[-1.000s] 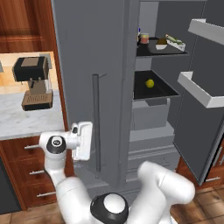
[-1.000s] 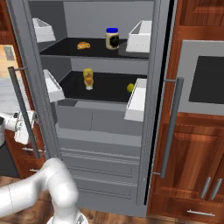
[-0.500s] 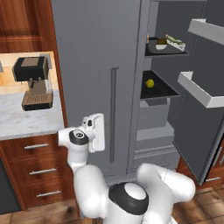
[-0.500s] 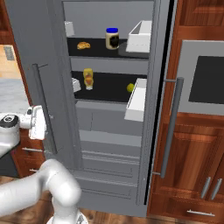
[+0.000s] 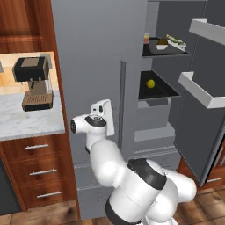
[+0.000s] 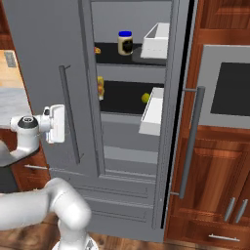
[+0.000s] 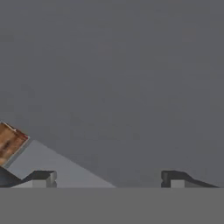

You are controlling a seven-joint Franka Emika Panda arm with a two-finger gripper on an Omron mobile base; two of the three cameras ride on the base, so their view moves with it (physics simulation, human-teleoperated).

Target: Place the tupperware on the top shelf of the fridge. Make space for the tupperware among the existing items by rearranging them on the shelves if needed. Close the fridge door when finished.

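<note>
Gripper point(image 7: 107, 177) spread wide, holding nothing, right up against the grey left door point(image 5: 99, 66) of the fridge point(image 6: 128, 161). Beyond it, the yellow fruit point(image 5: 150, 83) on the lower shelf point(image 5: 159, 90). Farthest, the tupperware point(image 5: 175, 42) on the top shelf point(image 5: 163, 49): shallow, white, contents too small to tell.

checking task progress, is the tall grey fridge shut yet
Not shut. The tall grey fridge has its right door swung wide; its left door is nearly closed, black shelves showing between.
</note>
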